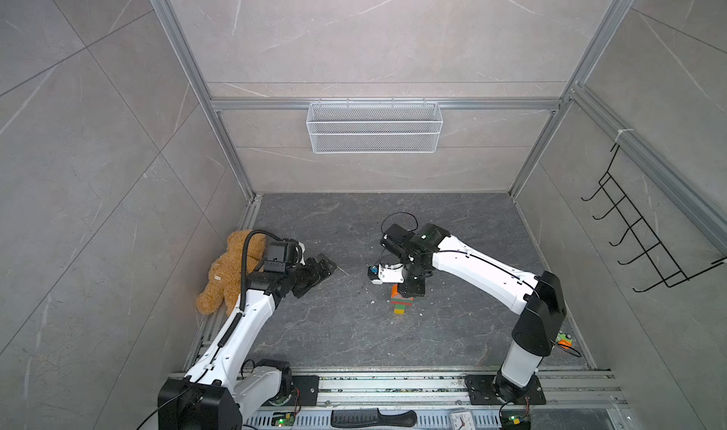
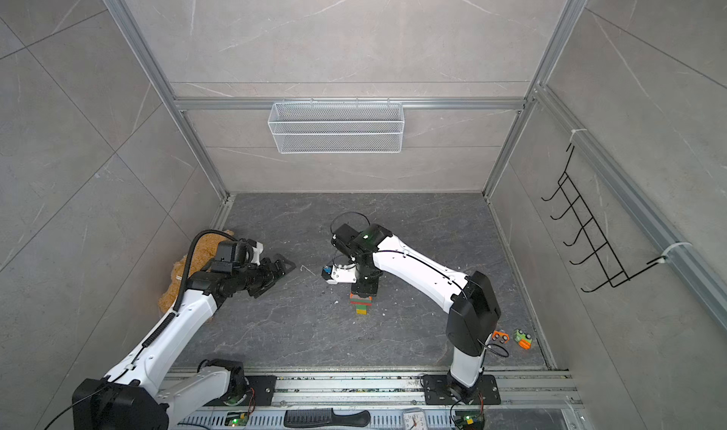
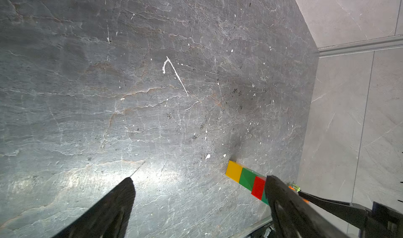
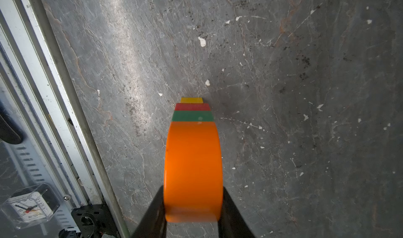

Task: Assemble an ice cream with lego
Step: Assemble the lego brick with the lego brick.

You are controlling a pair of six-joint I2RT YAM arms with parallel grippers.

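Right gripper [image 4: 193,204] clamped on the orange cap [image 4: 193,160] of the ice cream [image 1: 401,303], which stands upright mid-table [image 1: 346,333], directly beneath it. Left gripper [image 1: 323,268] spread wide, empty, well apart.

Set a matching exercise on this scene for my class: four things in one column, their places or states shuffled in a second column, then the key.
Column one:
1. left end effector
2. right end effector
3. teddy bear
4. wire basket

Column two:
A. hangs on the far wall
B. shut on the orange cap of the ice cream
C. open, holding nothing
D. lies on the floor beside the left arm

Pairs: 1-C, 2-B, 3-D, 4-A
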